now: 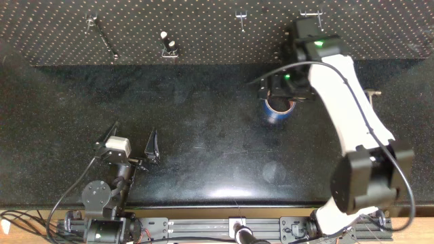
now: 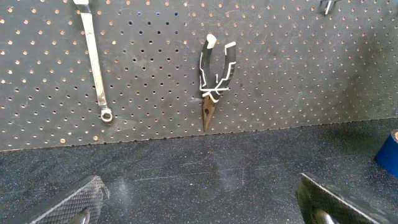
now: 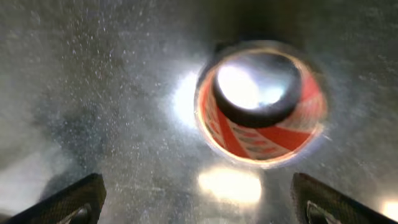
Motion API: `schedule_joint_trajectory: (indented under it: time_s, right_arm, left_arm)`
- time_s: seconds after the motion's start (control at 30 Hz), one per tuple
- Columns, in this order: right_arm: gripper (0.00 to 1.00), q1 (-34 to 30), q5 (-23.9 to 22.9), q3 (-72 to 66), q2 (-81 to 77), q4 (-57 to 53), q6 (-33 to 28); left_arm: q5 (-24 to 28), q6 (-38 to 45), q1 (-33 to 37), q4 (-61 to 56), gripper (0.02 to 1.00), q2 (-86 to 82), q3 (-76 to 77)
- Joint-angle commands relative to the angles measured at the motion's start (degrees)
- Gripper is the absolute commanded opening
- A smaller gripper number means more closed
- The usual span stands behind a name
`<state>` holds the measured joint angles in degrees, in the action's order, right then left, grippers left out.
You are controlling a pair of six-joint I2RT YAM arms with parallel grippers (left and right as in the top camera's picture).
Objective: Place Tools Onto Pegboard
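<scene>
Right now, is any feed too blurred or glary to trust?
Right wrist view: blurred, the tape roll soft-edged, glare patches on the table around it. Left wrist view: crisp, pliers and wrench clear on the pegboard. Top view: clear, faint sheen mid-table.

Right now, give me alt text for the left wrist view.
Black-handled pliers hang nose-down on the pegboard, a wrench hanging beside them. In front lies a dark table with a blue roll, and the open left gripper nearest the camera.
</scene>
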<state>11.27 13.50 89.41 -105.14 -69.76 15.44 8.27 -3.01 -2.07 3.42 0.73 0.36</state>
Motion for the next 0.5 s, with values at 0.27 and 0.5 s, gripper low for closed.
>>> schedule_joint_trajectory:
  time_s: [0.27,0.5]
  right_arm:
    - [0.978,4.63,-7.56,2.80,-10.62,0.44,5.40]
    - [0.989,4.28,-7.56,3.54,-13.42,5.20,7.26]
  left_arm:
    - [1.57,0.72,0.17,0.28,0.996,-0.55,-0.04]
    - [1.57,0.72,0.17,0.28,0.993,-0.55,-0.04]
